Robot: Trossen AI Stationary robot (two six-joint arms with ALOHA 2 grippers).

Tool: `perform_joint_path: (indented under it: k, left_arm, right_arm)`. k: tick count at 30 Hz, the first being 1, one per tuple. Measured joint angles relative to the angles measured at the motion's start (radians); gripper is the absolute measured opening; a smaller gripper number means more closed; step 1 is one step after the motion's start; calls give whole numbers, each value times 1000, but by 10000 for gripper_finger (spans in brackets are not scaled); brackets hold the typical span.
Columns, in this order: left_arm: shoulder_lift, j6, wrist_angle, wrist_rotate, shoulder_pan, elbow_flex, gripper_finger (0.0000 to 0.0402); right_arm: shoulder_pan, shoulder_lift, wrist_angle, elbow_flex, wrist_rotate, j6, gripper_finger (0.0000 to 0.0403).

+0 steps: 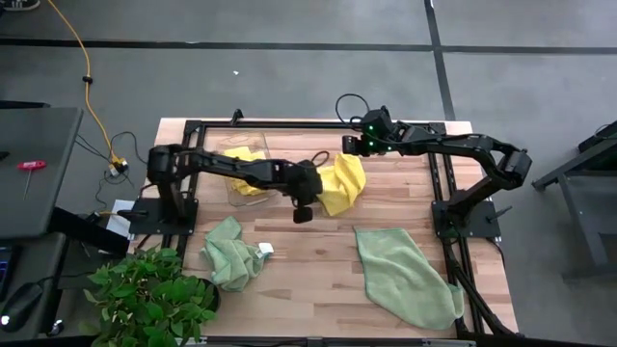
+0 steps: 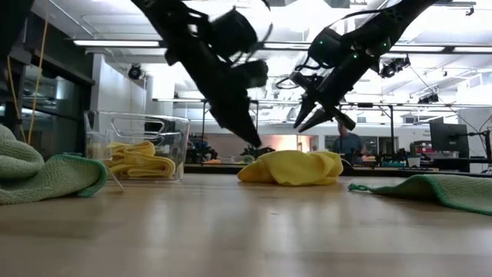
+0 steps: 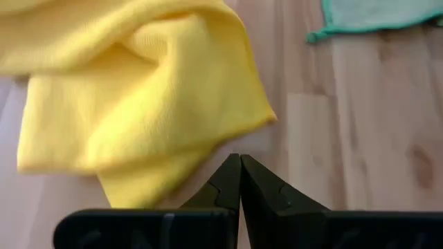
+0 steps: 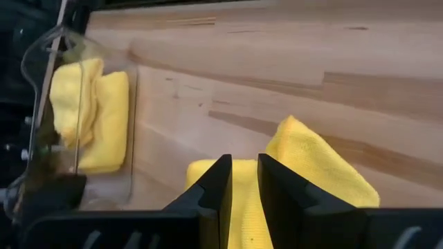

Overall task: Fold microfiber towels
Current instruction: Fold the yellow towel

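Looking down from above, we see the left claw (image 1: pixel 303 213) beside the crumpled yellow towel (image 1: pixel 343 183) mid-surface (image 1: pixel 308 280), and the right claw (image 1: pixel 355 145) above its far edge. Level with the surface, both claws hang clear over that towel, holding nothing. Our left wrist view shows its fingers (image 3: pixel 225 188) pressed together, empty; the right wrist shows a narrow gap, empty. Folded yellow towels (image 4: pixel 90 114) sit in a clear bin (image 4: pixel 41 83); two green towels (image 1: pixel 410 275) lie nearer.
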Motion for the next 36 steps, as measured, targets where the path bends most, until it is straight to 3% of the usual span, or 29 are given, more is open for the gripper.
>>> perform_joint_path:
  k: [5,13,26,36]
  left_arm:
    - [-57,-11,16,-13,-14,-11,0]
    - [8,66,129,-91,-72,-5,7]
    - [206,268,94,-71,-105,140,138]
    - [255,320,78,-11,-78,139,148]
  right_arm:
    - [1,0,1,0,-18,-62,62]
    - [-1,0,0,0,-28,-73,62]
    - [-1,0,-17,0,-34,-72,62]
    - [-1,0,-19,0,-34,-70,62]
